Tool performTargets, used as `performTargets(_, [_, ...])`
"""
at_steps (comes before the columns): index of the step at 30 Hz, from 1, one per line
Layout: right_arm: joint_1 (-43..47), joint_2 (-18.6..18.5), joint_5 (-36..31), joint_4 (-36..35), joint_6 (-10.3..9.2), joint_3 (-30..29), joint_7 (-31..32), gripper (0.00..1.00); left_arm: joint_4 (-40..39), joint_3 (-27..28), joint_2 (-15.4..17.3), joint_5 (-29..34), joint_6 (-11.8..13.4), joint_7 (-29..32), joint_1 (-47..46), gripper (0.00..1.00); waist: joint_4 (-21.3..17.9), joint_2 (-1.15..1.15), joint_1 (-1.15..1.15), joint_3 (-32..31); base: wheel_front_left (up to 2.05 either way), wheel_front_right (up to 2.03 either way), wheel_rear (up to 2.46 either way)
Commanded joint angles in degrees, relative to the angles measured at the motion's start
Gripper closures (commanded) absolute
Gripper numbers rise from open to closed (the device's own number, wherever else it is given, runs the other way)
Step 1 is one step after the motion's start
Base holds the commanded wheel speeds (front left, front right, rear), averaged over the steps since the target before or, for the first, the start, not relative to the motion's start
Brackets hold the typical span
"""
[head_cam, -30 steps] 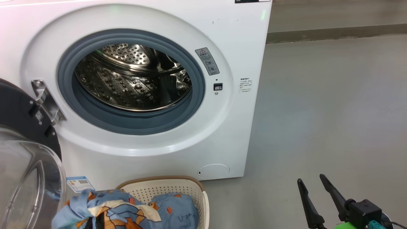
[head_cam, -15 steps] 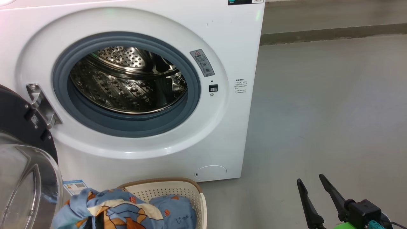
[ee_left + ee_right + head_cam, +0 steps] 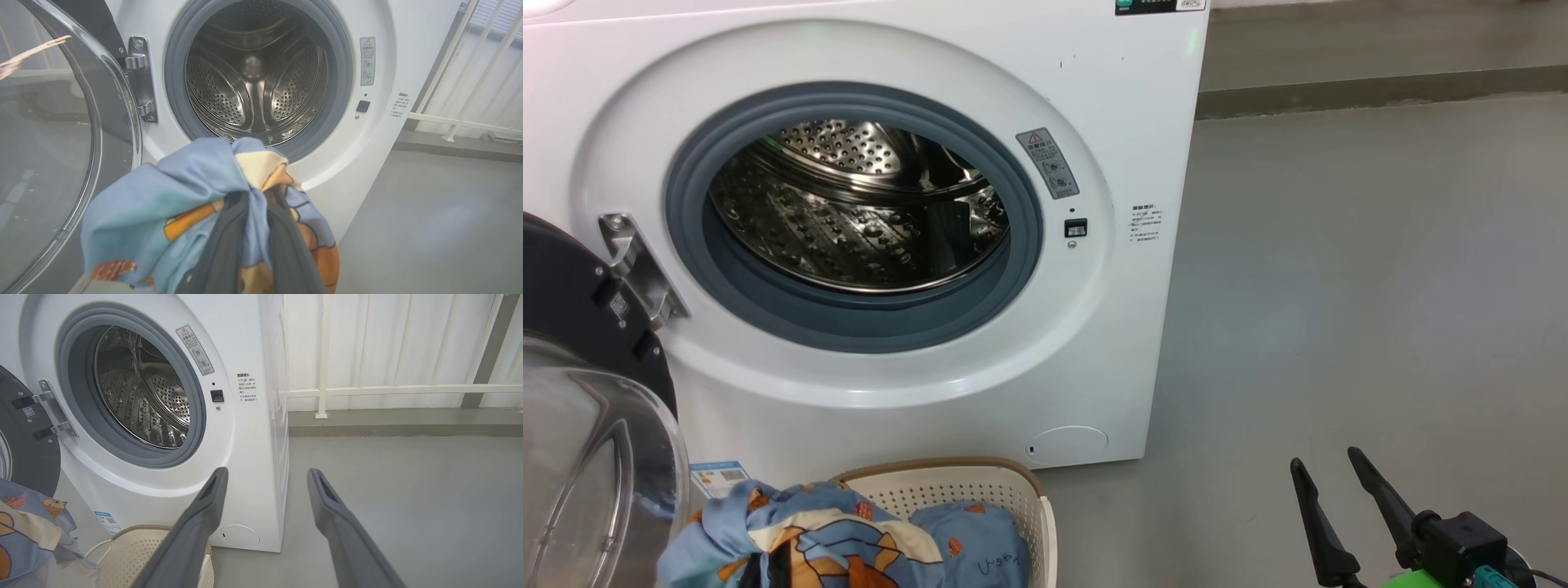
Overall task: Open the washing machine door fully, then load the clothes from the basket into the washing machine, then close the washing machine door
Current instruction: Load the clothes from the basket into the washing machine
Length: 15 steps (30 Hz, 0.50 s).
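Two left-tool fingers (image 3: 222, 249), seemingly amid clothes (image 3: 163, 192)

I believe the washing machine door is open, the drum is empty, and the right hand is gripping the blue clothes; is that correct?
Not quite: it is the left hand that is shut on the clothes, as the left wrist view shows; the right hand is open and empty. The washing machine door is indeed open and the drum empty.
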Motion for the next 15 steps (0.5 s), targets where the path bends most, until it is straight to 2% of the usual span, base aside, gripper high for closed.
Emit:
performTargets(1, [-0.9, -0.6, 0.4, -1.2, 0.09, 1.3, -0.3, 0.0, -1.9, 2.0, 0.0, 0.9, -0.1, -0.6, -1.0, 1.0, 0.0, 0.0, 0.0, 0.0, 0.0, 0.0, 0.0])
performTargets(15, [-1.9, -0.3, 0.3, -1.0, 0.09, 1.8, -0.3, 0.0, -1.2, 1.4, 0.1, 0.9, -0.8, -0.6, -2.8, 1.0, -0.9, 0.0, 0.0, 0.9, 0.0, 0.0, 0.0])
